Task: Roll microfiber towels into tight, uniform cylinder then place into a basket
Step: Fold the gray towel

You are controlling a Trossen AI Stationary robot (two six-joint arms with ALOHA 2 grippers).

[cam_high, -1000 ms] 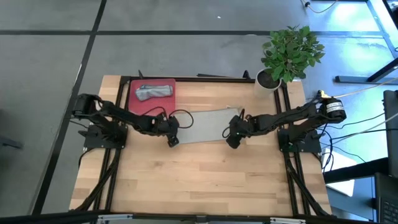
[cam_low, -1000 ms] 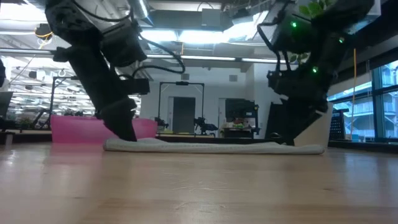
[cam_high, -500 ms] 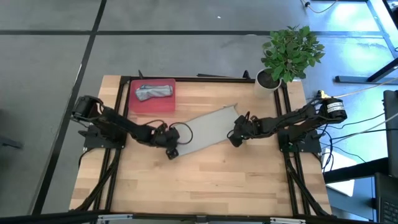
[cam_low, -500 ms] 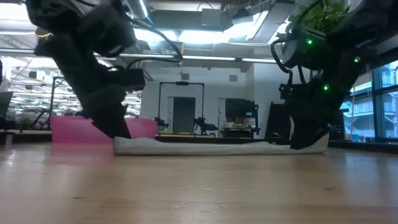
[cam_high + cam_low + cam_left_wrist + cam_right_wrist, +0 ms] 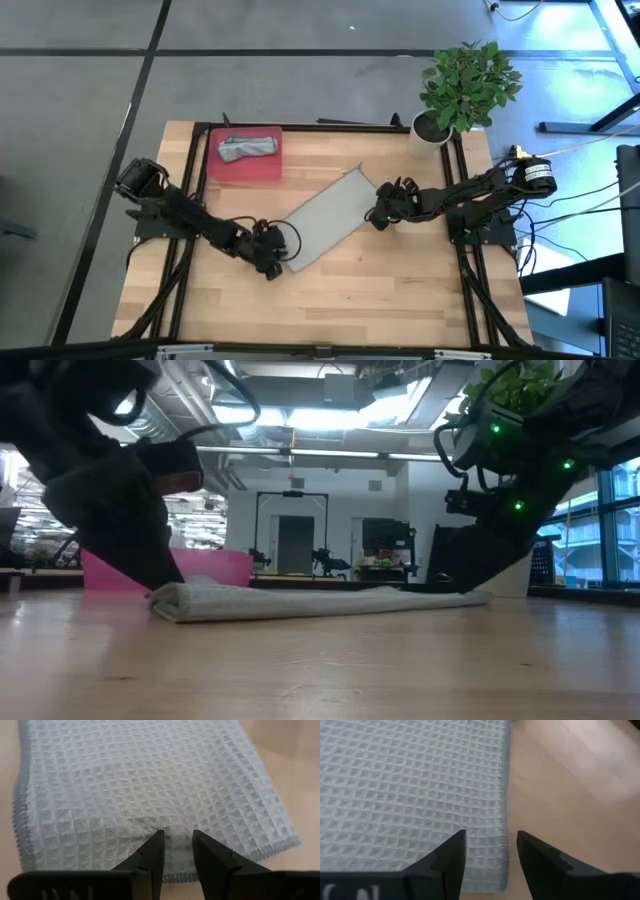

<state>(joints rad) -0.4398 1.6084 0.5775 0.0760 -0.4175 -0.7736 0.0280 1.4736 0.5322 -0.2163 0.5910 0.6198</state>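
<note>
Left gripper [image 5: 272, 262] low, pinching grey towel [image 5: 322, 215] edge (folded flat); right gripper [image 5: 381, 213] fingers apart at far corner.

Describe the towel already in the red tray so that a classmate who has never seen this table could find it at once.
Start at the wooden table and go to the red tray at its far-left edge. The towel inside is a grey roll, unlike the second towel, which lies flat on bare wood mid-table.

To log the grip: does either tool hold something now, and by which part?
The left tool pinches the grey towel at its near edge. The right tool is open over the far end, holding nothing.
</note>
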